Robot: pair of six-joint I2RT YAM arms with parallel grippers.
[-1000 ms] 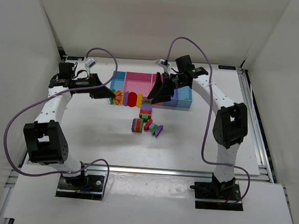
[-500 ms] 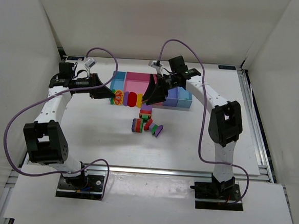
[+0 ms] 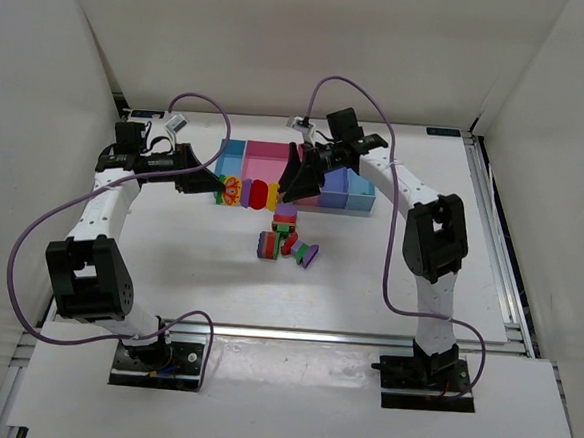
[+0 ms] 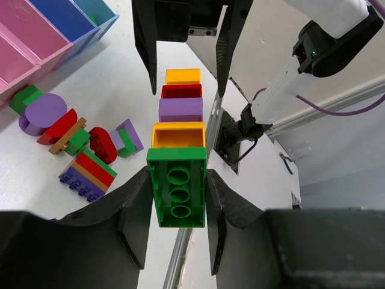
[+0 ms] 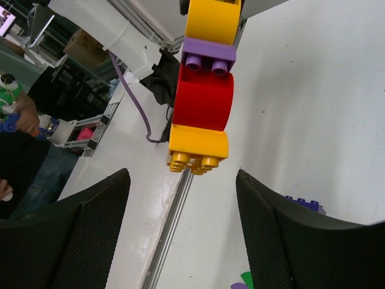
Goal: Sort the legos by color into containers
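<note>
The left claw (image 4: pixel 177 208) clamps the green lego (image 4: pixel 176 180) of a lego row (image 4: pixel 180 109); at twelve o'clock the right claw (image 5: pixel 183 208) stands open, holding nothing.

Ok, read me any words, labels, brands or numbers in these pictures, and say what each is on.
None readable in any view.
Small white tag on the left arm's purple cable: too small to read.
Similar white tag on the right arm's cable: too small.
Stacked coloured plastic bricks: no lettering visible.

Ahead of your right gripper (image 3: pixel 287 186): brick stack (image 3: pixel 249 192) blocks the way | left gripper just beyond it | loose bricks (image 3: pixel 288 241) clutter the table (image 3: pixel 189 262) nearside | open room left and right of that pile.
</note>
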